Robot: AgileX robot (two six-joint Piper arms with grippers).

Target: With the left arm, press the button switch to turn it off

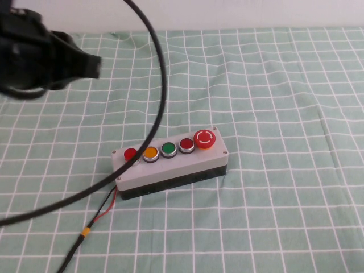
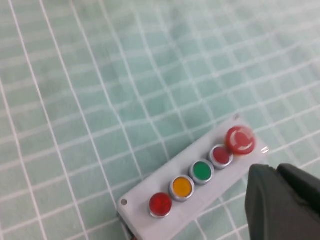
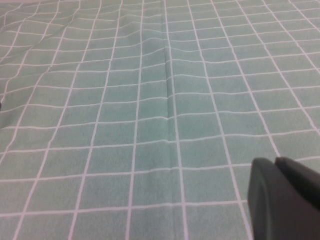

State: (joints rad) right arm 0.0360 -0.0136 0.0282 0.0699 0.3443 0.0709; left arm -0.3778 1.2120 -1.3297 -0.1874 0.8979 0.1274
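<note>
The button switch [image 1: 130,153] is the small bright-red round button with a silver ring at the left end of the row on the grey box [image 1: 170,168]. It also shows in the left wrist view [image 2: 160,204]. My left gripper [image 1: 85,65] is high above the table, far back-left of the box, touching nothing. In the left wrist view it [image 2: 277,172] is shut and empty, showing in the lower-right corner. My right gripper [image 3: 275,165] is shut and empty over bare cloth; it is out of the high view.
The row continues with yellow [image 1: 150,153], green [image 1: 168,149], dark red [image 1: 186,145] buttons and a large red mushroom button [image 1: 205,138]. A thick black cable [image 1: 162,96] loops over the box's left end. Red and black wires [image 1: 96,219] leave the box. Green checked cloth [image 1: 273,102] covers the table.
</note>
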